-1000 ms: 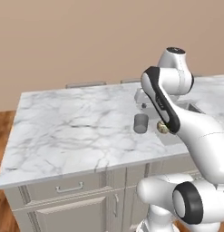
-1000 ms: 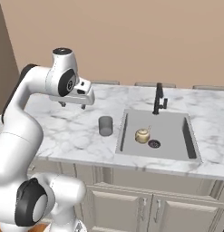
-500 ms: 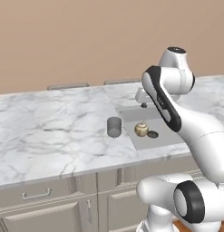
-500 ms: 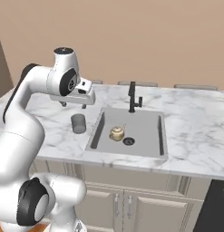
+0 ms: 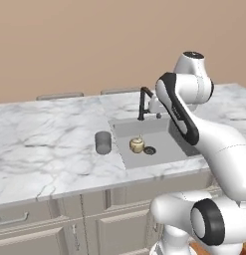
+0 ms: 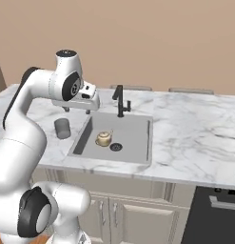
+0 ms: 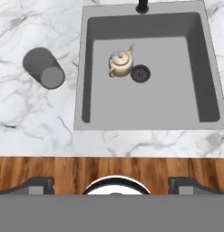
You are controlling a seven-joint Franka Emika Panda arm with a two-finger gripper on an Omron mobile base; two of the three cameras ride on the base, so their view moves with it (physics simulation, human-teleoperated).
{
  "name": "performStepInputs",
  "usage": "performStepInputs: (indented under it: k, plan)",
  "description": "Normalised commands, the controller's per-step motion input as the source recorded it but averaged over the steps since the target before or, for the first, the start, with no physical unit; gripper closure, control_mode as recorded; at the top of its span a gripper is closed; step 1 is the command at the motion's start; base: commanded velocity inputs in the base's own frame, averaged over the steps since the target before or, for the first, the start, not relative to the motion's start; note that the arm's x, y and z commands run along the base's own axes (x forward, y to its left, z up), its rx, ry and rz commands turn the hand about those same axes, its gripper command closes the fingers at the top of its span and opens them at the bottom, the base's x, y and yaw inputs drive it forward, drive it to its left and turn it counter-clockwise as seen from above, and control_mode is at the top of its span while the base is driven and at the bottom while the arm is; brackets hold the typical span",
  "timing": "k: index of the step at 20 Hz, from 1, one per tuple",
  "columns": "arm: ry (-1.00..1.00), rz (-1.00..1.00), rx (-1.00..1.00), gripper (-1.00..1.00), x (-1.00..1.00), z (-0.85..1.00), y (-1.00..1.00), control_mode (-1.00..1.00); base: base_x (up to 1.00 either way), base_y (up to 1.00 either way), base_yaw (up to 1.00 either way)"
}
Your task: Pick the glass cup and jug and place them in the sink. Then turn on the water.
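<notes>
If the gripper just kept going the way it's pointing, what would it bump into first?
Pointing down, the open gripper would probably meet the sink floor first, near the small golden teapot; depth is uncertain. The glass cup lies off to the side.

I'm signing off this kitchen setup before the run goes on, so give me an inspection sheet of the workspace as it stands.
Surface: white marble counter with a grey recessed sink set into it.
Job's things: glass cup stands upright on the counter beside the sink, outside the basin. Jug: nothing seen. Black tap at the sink's back rim, no water running.
Clutter: small golden teapot-like vessel in the basin, next to the round black drain.
Grippers: gripper open, empty, held high above the counter between cup and sink.
Cables: nothing seen.
Surroundings: pale cabinets under the counter, beige wall behind, wooden floor in front.
</notes>
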Motion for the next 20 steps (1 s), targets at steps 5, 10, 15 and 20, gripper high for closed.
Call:
performStepInputs:
  k: [5, 10, 15, 20]
  plan:
    - [0.0, 0.0, 0.0, -1.0, 0.0, 0.0, 0.0, 1.0, 0.31, -0.54, 0.0]
    - [0.0, 0.0, 0.0, -1.0, 0.0, 0.0, 0.0, 1.0, 0.37, -0.52, 0.0]
    - [0.0, 0.0, 0.0, -1.0, 0.0, 0.0, 0.0, 1.0, 0.44, -0.46, 0.0]
    - [0.0, 0.0, 0.0, -1.0, 0.0, 0.0, 0.0, 1.0, 0.33, -0.49, 0.0]
